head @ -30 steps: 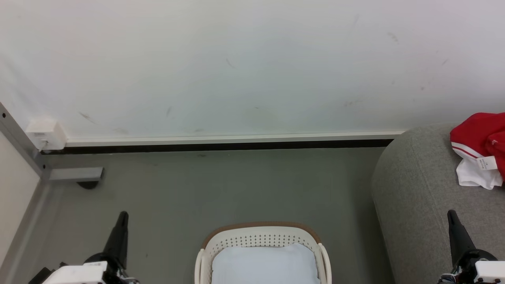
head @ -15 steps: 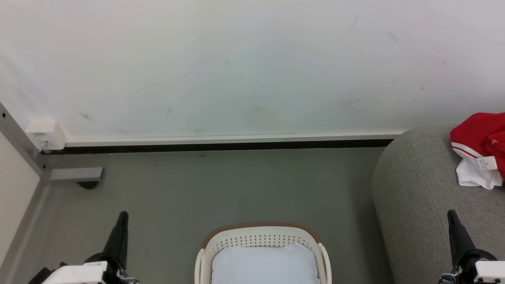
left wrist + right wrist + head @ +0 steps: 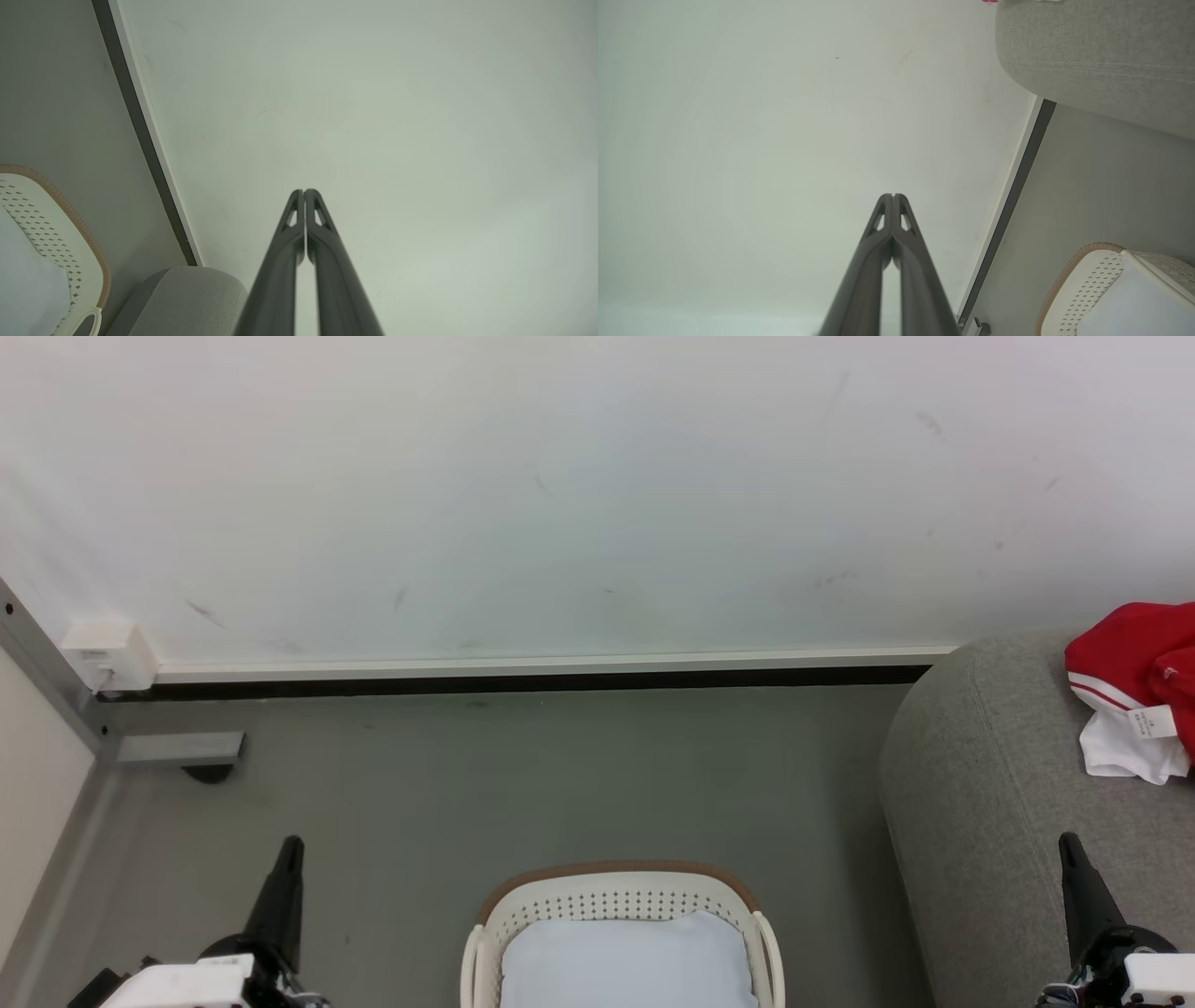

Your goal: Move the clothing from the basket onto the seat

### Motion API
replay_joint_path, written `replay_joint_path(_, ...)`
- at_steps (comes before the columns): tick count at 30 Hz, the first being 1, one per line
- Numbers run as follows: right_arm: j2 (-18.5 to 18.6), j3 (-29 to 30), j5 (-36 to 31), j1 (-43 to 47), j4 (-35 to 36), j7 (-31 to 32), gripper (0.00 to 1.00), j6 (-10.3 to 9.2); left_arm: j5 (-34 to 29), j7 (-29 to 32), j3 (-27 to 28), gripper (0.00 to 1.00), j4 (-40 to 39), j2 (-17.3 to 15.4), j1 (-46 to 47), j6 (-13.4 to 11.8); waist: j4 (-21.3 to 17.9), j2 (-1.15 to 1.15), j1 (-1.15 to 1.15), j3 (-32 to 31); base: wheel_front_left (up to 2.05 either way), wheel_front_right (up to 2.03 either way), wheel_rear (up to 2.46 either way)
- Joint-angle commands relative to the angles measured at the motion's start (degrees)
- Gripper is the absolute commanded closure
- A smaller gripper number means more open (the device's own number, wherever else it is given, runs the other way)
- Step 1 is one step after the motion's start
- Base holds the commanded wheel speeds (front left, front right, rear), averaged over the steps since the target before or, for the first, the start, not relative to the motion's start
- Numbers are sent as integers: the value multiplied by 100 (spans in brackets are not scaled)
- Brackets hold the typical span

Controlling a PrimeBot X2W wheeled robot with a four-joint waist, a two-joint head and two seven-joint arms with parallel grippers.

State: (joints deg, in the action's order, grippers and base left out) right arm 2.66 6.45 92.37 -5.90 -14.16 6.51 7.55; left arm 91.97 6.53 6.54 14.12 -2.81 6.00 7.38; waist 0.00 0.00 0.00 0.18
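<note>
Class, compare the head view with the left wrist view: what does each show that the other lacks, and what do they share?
Head view adds: the red clothing lying on the seat, the right pincer, and a white wall box. Left wrist view adds: a close look along the left pincer, shut tip to tip. Shared: the basket with a pale cloth inside, the seat's corner, grey floor and white wall.

Lower left, the left gripper [image 3: 291, 847]: long dark tapering fingers [image 3: 278, 907] on a rounded black base and white wrist housing [image 3: 177, 980]; lower right, the right gripper [image 3: 1068, 843] looks alike; close up, triangular cut-outs pierce each finger near its tip.
</note>
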Motion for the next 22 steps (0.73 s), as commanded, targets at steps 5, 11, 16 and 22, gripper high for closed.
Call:
replay_joint_path(5, 40, 21, 10, -66, 30, 24, 100, -12, 81, 22, 14, 100, -21, -13, 48, 29, 0, 0, 0, 0, 0, 0, 0)
replay_joint_path(11, 40, 21, 10, -66, 30, 24, 100, -12, 81, 22, 14, 100, -21, -13, 48, 29, 0, 0, 0, 0, 0, 0, 0)
replay_joint_path(16, 40, 21, 10, -66, 30, 24, 100, -12, 81, 22, 13, 100, -21, -13, 48, 29, 0, 0, 0, 0, 0, 0, 0)
replay_joint_path(22, 40, 21, 10, -66, 30, 24, 100, -12, 81, 21, 13, 100, -21, -13, 48, 29, 0, 0, 0, 0, 0, 0, 0)
